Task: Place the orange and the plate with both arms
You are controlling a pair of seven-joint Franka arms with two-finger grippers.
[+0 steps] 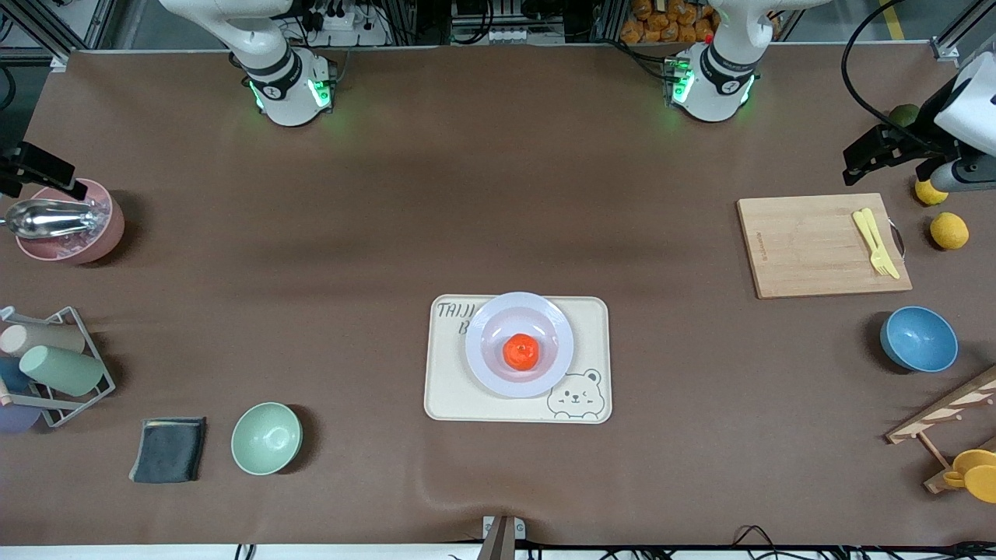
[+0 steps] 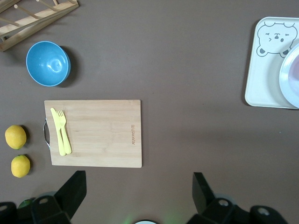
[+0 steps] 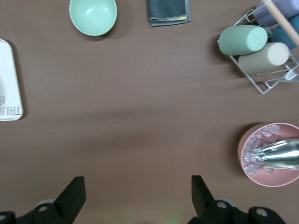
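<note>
The orange (image 1: 520, 351) sits in the well of the white plate (image 1: 478, 350), which rests on the cream bear-print tray (image 1: 459, 397) at the table's middle. My left gripper (image 1: 883, 152) is up in the air near the cutting board at the left arm's end, open and empty (image 2: 138, 191). Its wrist view shows an edge of the plate (image 2: 292, 77) on the tray (image 2: 266, 70). My right gripper (image 1: 35, 169) is up over the pink bowl at the right arm's end, open and empty (image 3: 137, 196). The orange is hidden in both wrist views.
A cutting board (image 1: 817, 245) with yellow cutlery (image 1: 875, 241), two lemons (image 1: 948, 230), a dark green fruit (image 1: 904, 114), a blue bowl (image 1: 918, 338) and a wooden rack (image 1: 945, 412) lie at the left arm's end. A pink bowl (image 1: 70, 225), cup rack (image 1: 50, 369), grey cloth (image 1: 169, 449) and green bowl (image 1: 266, 438) lie at the right arm's end.
</note>
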